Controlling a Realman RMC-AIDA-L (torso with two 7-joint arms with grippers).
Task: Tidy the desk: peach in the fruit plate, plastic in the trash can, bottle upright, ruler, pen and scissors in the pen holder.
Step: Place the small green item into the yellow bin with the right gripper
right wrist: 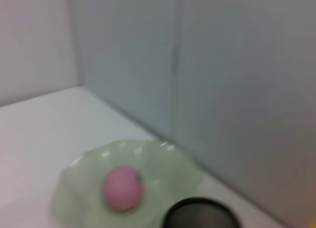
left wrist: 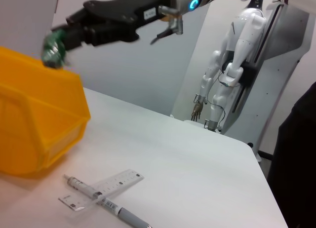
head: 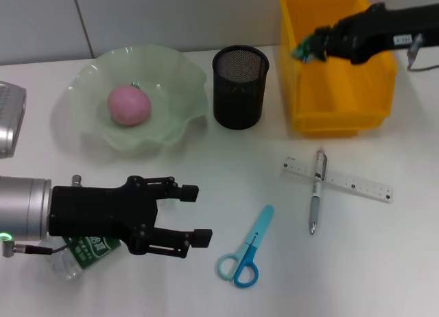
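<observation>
A pink peach (head: 129, 104) lies in the pale green fruit plate (head: 180, 118); both also show in the right wrist view, the peach (right wrist: 122, 187) on the plate (right wrist: 79, 188). My right gripper (head: 306, 48) is shut on a crumpled green plastic scrap (head: 302, 51) above the yellow bin (head: 336, 125); the left wrist view shows the scrap (left wrist: 53, 46) over the bin's (left wrist: 34, 119) edge. My left gripper (head: 195, 214) is open low at the front left, above a lying bottle (head: 82, 252). A ruler (head: 357, 185), pen (head: 316, 193) and blue scissors (head: 245, 252) lie on the table.
A black mesh pen holder (head: 240, 87) stands between plate and bin. A metal object (head: 10, 118) sits at the left edge. A white humanoid figure (left wrist: 232, 65) stands beyond the table in the left wrist view.
</observation>
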